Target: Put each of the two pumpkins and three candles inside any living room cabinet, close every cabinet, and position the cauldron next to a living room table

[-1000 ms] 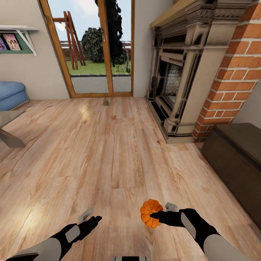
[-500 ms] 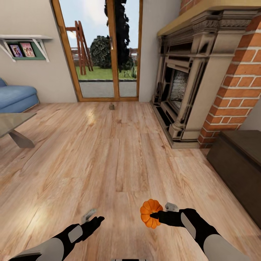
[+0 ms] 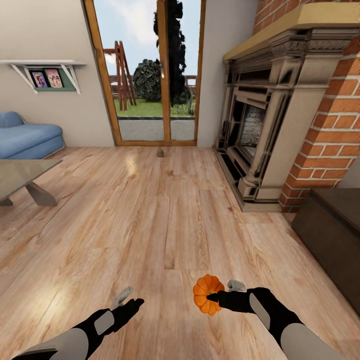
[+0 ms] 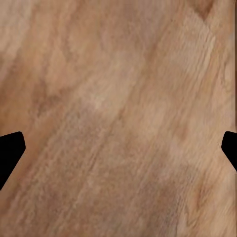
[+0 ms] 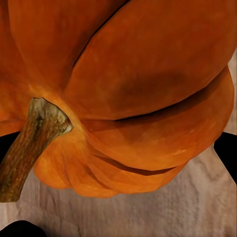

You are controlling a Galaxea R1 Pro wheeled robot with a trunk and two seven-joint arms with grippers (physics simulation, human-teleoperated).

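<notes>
The right gripper (image 3: pixel 214 296), low and right of centre in the head view, is clamped on an orange pumpkin (image 3: pixel 207 294), held above the plank floor (image 3: pixel 165 220); the right wrist view shows the pumpkin's ribbed skin (image 5: pixel 143 89) close up with its brown stem (image 5: pixel 29 143) at the left edge of that frame. The left gripper (image 3: pixel 129 299), low and left of centre in the head view, holds nothing; in the left wrist view its dark fingertips (image 4: pixel 10 153) sit at opposite edges of the frame, spread wide over bare boards. Further out, a dark brown cabinet (image 3: pixel 332 240) stands at the right edge of the head view, its front closed, just beside the red brick column (image 3: pixel 330 135) and the ornate grey fireplace (image 3: pixel 260 125). At the left edge a corner of the glass-topped table (image 3: pixel 22 172) shows, with the blue sofa (image 3: pixel 27 140) behind it. A small grey-tan candle (image 3: pixel 160 153) stands on the floor at upper centre, just before the glazed doors (image 3: pixel 150 75).
</notes>
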